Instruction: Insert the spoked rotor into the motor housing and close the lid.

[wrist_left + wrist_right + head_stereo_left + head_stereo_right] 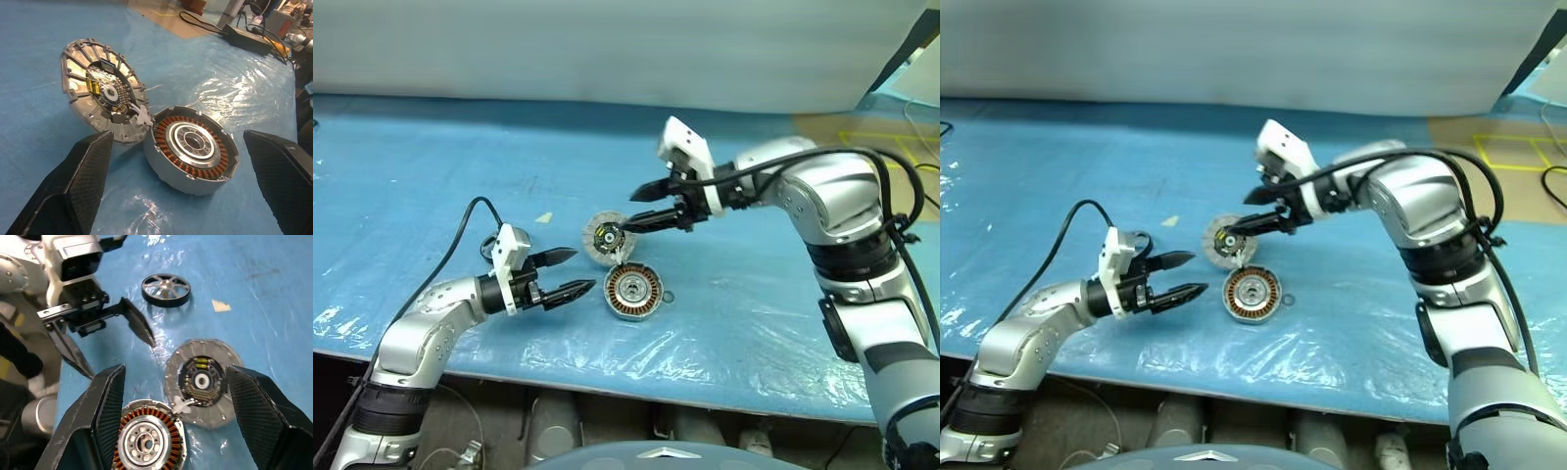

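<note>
Jaws of the left gripper [570, 274] are spread wide and hold nothing, levelled toward the motor housing [633, 291] just ahead of them, seemingly kept ready to steady it. Behind those jaws, nearer the left arm, the spoked rotor [166, 289] lies flat: a black rim around silvery spokes. Between the two grippers the housing is seen as a short metal cylinder ringed with copper windings. Against it the lid [604, 239] is propped, ribbed grey face exposed. Jaws of the right gripper [634, 208] are parted and empty, high above the table, well clear of the lid.
</note>
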Robot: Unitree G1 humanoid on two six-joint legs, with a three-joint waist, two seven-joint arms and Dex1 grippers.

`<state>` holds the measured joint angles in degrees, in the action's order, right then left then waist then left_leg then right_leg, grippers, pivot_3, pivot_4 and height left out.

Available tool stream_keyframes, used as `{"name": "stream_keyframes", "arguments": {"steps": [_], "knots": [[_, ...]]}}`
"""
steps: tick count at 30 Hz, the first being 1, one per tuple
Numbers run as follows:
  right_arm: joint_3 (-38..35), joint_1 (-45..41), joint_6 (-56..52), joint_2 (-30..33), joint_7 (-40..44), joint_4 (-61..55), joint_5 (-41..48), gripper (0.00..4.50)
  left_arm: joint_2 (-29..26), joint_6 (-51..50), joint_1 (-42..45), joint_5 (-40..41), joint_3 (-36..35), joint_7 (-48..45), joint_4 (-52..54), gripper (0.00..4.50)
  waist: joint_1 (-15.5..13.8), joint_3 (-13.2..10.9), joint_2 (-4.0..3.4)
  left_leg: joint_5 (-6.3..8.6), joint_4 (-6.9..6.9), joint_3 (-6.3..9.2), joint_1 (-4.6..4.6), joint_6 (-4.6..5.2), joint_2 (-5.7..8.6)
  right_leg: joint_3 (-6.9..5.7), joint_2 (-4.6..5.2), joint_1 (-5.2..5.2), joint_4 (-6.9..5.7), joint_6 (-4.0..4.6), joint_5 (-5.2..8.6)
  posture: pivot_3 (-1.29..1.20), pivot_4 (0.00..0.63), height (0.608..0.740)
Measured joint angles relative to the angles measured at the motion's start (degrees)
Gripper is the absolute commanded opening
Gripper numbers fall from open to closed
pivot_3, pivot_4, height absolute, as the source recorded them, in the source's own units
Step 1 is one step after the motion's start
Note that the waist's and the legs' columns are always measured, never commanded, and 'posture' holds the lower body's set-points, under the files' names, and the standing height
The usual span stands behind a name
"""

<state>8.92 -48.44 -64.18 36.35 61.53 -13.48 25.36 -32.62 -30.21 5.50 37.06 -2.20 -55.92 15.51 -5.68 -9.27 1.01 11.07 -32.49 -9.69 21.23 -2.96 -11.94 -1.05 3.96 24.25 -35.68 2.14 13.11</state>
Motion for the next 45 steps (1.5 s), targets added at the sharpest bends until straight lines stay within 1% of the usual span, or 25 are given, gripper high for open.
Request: {"name": "stream_keyframes", "arguments": {"steps": [1,3,6,8,11,15,20,25,29,34,41,45], "knots": [[-2.17,2.27,0.87,1.01,-0.15,-0.94,0.46,3.42,-0.33,-0.31,-0.14,0.23,-0.01,-0.2,0.43,4.5,0.03,0.0,0.0,0.01,0.01,0.03,-0.02,-0.01,-0.06,-0.02,-0.05,0.0,-0.01,0.0,0.0,0.0,0.15,0.74],[-7.81,9.67,2.1,3.17,-1.06,-4.53,2.0,3.42,-1.06,-0.69,-0.07,0.7,0.11,-0.82,1.22,4.5,0.08,0.01,-0.02,0.03,0.08,0.07,-0.18,-0.04,-0.11,-0.05,-0.11,-0.07,-0.01,0.01,0.01,0.0,0.15,0.74],[-12.77,19.86,2.34,3.62,-4.24,-8.63,3.69,3.42,-1.48,-1.08,0.26,0.95,0.33,-1.4,1.44,4.5,0.56,0.01,-0.12,0.03,0.05,0.0,-0.31,-0.04,-0.1,0.06,-0.12,-0.11,0.04,0.23,0.15,0.0,0.15,0.74],[-13.39,26.44,5.16,4.46,-5.92,-12.31,3.44,3.42,-1.74,-1.11,0.48,0.97,0.53,-2.15,1.72,4.5,0.78,0.04,-0.17,0.02,-0.03,-0.05,-0.53,-0.03,-0.11,0.13,-0.12,-0.17,-0.01,0.23,0.15,0.0,0.15,0.74],[-13.47,34.21,9.25,4.09,-8.94,-16.79,2.7,3.42,-1.79,-1.23,0.88,0.93,1.22,-3.03,1.63,4.5,0.78,0.05,-0.19,0.03,-0.03,-0.11,-0.78,-0.02,-0.09,0.22,-0.11,-0.38,0.01,0.21,0.15,0.0,0.15,0.74],[-11.72,41.63,15.1,3.21,-12.16,-17.49,0.1,3.42,-1.64,-1.51,1.45,0.88,2.68,-3.64,1.08,4.5,0.72,0.05,-0.2,0.04,-0.01,-0.18,-1.0,0.0,-0.02,0.36,-0.08,-0.57,0.07,0.18,0.17,0.0,0.15,0.74],[-5.31,42.71,23.39,2.27,-13.62,-13.7,-4.83,3.42,-1.54,-1.56,3.1,0.81,2.99,-4.03,0.64,4.5,1.17,0.06,-0.2,0.03,0.09,-0.18,-1.05,0.0,-0.02,0.35,-0.09,-0.59,0.1,0.18,0.18,0.0,0.15,0.74],[-1.44,42.7,28.12,0.89,-14.44,-8.33,-7.87,3.42,-1.45,-1.59,3.31,0.66,3.41,-4.04,0.35,4.5,1.59,0.06,-0.2,0.03,0.17,-0.17,-0.96,-0.01,0.02,0.35,-0.09,-0.57,0.23,0.18,0.18,0.0,0.15,0.74],[0.4,42.4,31.1,0.28,-14.43,-5.03,-10.0,3.42,-1.32,-1.58,3.21,0.57,3.78,-3.99,0.35,4.5,1.64,0.06,-0.2,0.04,0.19,-0.17,-0.97,0.0,0.02,0.34,-0.09,-0.57,0.24,0.18,0.18,0.0,0.15,0.74],[2.44,42.13,32.64,0.17,-13.45,-3.94,-11.1,3.42,-1.05,-1.55,3.14,0.45,3.85,-3.69,0.35,4.5,1.67,0.06,-0.2,0.09,0.18,-0.17,-1.0,0.09,0.02,0.34,-0.09,-0.59,0.23,0.18,0.18,0.0,0.15,0.74],[7.29,38.3,38.17,-0.9,-11.27,1.66,-15.2,3.42,-0.71,-1.49,2.98,-0.2,4.07,-3.44,0.33,4.5,1.77,0.06,-0.2,0.08,0.19,-0.17,-1.02,0.09,0.0,0.34,-0.09,-0.62,0.22,0.19,0.18,0.0,0.15,0.74],[8.64,37.03,41.4,-1.82,-10.9,4.04,-16.89,3.42,-0.71,-1.47,2.94,-0.42,4.06,-3.06,0.34,4.5,1.77,0.06,-0.2,0.1,0.17,-0.17,-1.02,0.11,0.02,0.34,-0.08,-0.63,0.23,0.19,0.18,0.0,0.15,0.74]]}}
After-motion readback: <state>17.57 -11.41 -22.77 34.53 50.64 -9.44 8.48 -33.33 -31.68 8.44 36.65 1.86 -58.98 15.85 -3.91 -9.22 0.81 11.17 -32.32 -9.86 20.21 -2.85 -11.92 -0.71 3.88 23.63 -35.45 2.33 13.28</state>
